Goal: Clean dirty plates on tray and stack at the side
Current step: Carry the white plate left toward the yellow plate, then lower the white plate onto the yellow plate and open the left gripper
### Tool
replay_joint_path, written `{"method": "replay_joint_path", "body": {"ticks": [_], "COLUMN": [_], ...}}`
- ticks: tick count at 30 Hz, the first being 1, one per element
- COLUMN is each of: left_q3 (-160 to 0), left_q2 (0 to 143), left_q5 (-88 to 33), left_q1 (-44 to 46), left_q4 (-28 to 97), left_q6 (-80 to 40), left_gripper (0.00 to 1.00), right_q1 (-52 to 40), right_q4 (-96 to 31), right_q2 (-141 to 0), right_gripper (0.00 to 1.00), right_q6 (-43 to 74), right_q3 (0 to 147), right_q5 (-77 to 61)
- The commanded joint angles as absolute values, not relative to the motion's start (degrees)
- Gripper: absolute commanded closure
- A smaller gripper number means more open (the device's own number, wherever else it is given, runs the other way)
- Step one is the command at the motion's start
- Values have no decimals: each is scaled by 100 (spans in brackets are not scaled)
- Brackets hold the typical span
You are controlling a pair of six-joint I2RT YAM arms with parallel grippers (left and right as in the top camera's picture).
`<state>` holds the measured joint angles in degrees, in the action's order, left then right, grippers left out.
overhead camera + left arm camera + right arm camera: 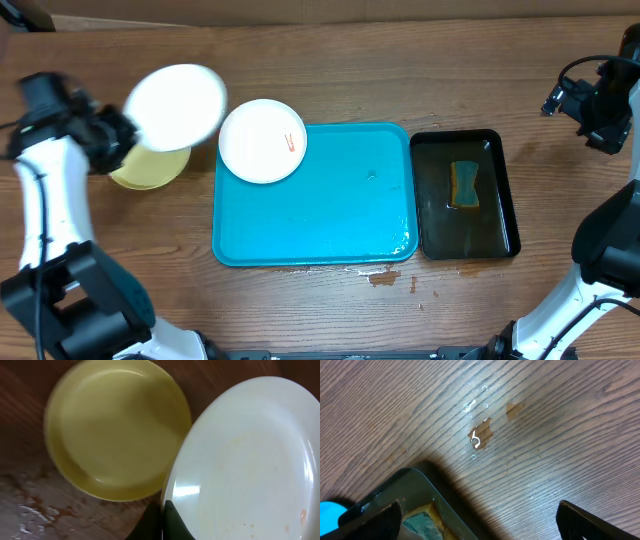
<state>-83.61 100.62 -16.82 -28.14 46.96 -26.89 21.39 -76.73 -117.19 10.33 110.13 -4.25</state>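
My left gripper [118, 132] is shut on the rim of a white plate [176, 106] and holds it tilted in the air above a yellow-green plate [150, 167] that lies on the table left of the tray. The left wrist view shows my fingers [162, 520] pinching the white plate [245, 465], with the yellow-green plate [117, 427] below it. A second white plate [262, 141] with a small red smear lies on the far left corner of the turquoise tray [340, 210]. My right gripper [597, 100] is open and empty, raised at the far right.
A narrow black tray [502, 190] with water and a sponge [464, 185] stands right of the turquoise tray; its corner [415, 480] and the sponge [422, 522] show in the right wrist view. Small wet stains [385, 277] mark the wood near the front.
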Motion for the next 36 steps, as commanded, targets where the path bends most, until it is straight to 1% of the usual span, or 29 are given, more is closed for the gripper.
{"method": "replay_joint_path", "body": {"ticks": [1, 5, 13, 18, 21, 36], "left_q3": [-8117, -7804, -7297, -7240, -7236, -7236], "left_q2": [9933, 9933, 9933, 9933, 9966, 10680], "left_q5": [-1288, -1120, -683, -580, -246, -506], "left_q1": [-3129, -3299, -3271, -3275, -3262, -3205], "left_q4": [4609, 4305, 3706, 3509, 3391, 2838], "left_q6": [-2727, -2724, -2858, -2853, -2858, -2853], "left_gripper": [96, 96, 96, 96, 96, 95], "right_q1": [2150, 2150, 2150, 2150, 2150, 2150], "right_q4": [-7660, -7660, -7660, -7660, -7660, -7660], "right_q2": [-11579, -11579, -11579, -11579, -11579, -11579], "right_gripper": [0, 0, 0, 0, 0, 0], "right_q6": [1052, 1052, 1052, 1052, 1052, 1052], "right_q3": [11085, 11085, 11085, 11085, 11085, 11085], "right_q5": [-410, -410, -410, -410, -410, -408]}}
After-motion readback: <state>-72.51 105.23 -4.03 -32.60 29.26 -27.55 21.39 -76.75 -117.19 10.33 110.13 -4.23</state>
